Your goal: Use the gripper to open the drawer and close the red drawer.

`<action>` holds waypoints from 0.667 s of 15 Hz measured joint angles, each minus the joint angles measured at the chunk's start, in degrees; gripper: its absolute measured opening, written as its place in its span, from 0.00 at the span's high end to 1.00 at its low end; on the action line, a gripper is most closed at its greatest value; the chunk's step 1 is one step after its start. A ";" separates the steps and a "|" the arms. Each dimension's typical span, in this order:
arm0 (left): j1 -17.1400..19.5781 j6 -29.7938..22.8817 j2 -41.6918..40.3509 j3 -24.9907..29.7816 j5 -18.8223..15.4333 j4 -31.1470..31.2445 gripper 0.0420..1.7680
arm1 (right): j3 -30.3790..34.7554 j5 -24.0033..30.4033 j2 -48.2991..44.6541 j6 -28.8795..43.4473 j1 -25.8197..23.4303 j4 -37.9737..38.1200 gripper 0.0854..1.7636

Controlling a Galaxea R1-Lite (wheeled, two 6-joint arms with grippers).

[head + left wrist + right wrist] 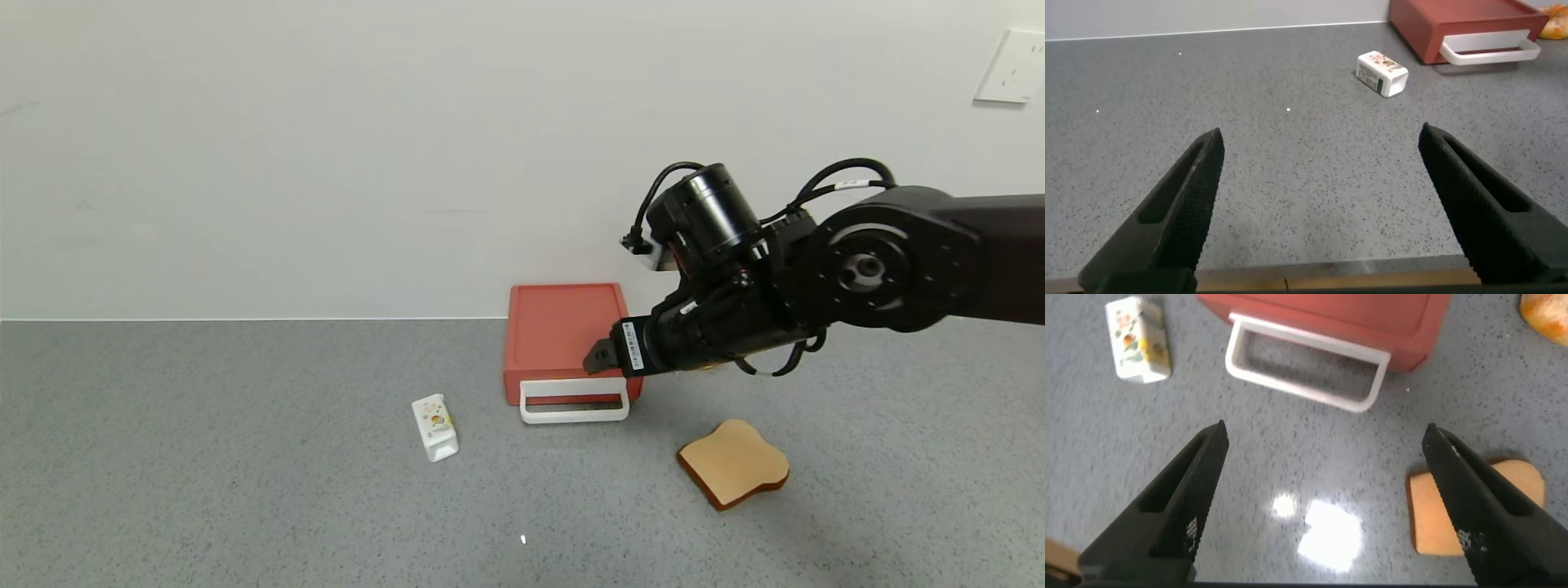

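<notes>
Nearest me on the grey table [204,457] lies a toast slice [733,462], flat, off to my right. A small white carton [434,426] lies on its side further left, just short of the drawer. Neither touches anything else.

The drawer [565,336] sits at the back of the table near the wall [326,147]: a flat red box, tray pushed in, so I cannot see inside. Its white loop handle [574,402] sticks out toward me, clear of the table.

My right gripper [600,357] hangs above the drawer's front right corner, fingers spread wide, holding nothing. An orange thing [1545,312] shows beside the drawer in the right wrist view.

My left gripper [1323,212] is well above table level near the front edge, well left of the drawer, also spread open and empty.
</notes>
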 joint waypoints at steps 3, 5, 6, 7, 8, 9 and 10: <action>-0.02 0.00 0.00 -0.07 0.01 0.00 0.03 | 6.75 2.04 -7.14 -4.52 -0.26 -1.46 0.01; 0.00 -0.02 0.00 -0.10 0.01 0.01 0.03 | 11.63 3.17 -11.43 -7.45 -0.87 -4.39 0.01; 0.00 0.00 0.00 -0.10 0.01 0.09 0.03 | 14.12 3.54 -13.36 -8.87 -1.13 -5.77 0.01; 0.00 0.00 0.00 -0.11 0.00 0.09 0.03 | 16.70 3.80 -15.59 -10.25 -1.49 -7.14 0.01; 0.00 0.00 0.00 -0.11 -0.02 0.11 0.03 | 19.04 3.89 -17.66 -11.23 -1.85 -8.33 0.01; 0.00 0.00 0.00 -0.11 0.00 0.09 0.03 | 21.26 3.94 -19.71 -11.93 -2.21 -9.40 0.01; 0.00 0.00 0.00 -0.11 -0.02 0.09 0.03 | 23.52 3.97 -21.92 -12.58 -2.27 -10.53 0.01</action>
